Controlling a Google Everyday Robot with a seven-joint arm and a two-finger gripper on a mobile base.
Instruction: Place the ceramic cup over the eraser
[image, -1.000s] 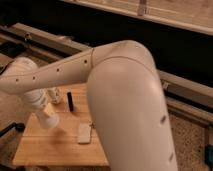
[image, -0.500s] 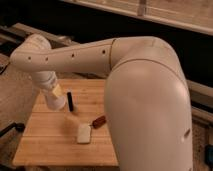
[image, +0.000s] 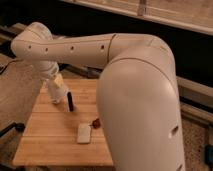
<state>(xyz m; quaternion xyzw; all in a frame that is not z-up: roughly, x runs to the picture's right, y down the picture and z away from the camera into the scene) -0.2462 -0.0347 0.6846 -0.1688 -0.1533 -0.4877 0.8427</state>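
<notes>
The gripper (image: 56, 89) hangs from the end of the white arm over the left rear of the wooden table (image: 47, 142). It holds the ceramic cup (image: 57, 94), a small white tapered shape, well above the tabletop. The eraser (image: 70, 101), a narrow black bar standing upright, is lower than the cup, on its right. The wrist hides little of the gripper.
A flat pale grey block (image: 84, 133) lies near the table's middle front. A reddish-brown oval thing (image: 95, 121) lies just behind it to the right. The bulky arm (image: 140, 100) covers the table's right side. Dark rails (image: 195, 95) run behind.
The gripper with the cup has moved up and to the right, closer to the eraser. The eraser, the grey block and the brown thing have stayed where they were.
</notes>
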